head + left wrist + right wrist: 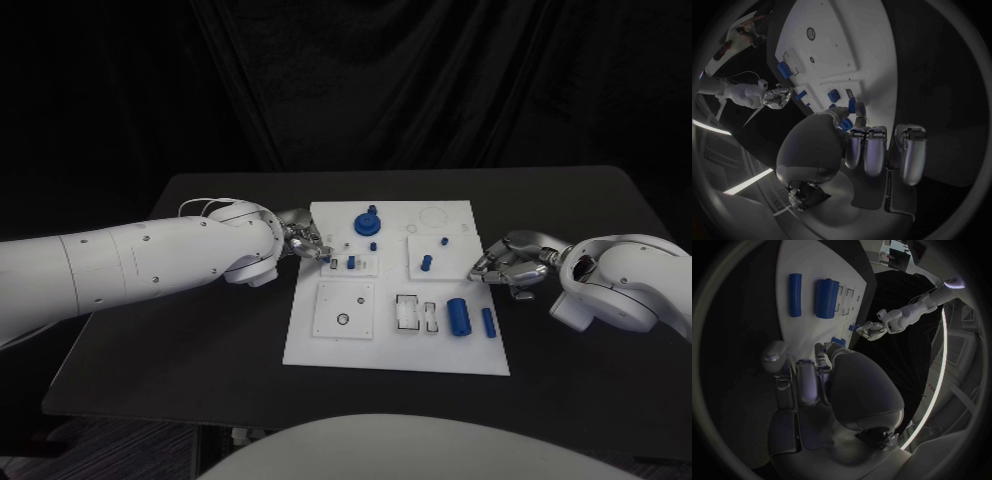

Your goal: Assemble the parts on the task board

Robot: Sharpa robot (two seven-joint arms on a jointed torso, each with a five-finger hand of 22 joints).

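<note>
Left arm [130,265] reaching in low from the left, wrist turned inward, left hand [303,240] at the left edge of the task board [397,340], fingers [870,150] curled inward, thumb and a fingertip closed on a small blue part [846,124]. Right arm [635,285] coming in from the right, bent at the wrist, right hand [508,262] at the right edge of the board, fingers [807,382] curled in toward the palm with nothing seen between them. Both hands level with the board's middle, well apart.
</note>
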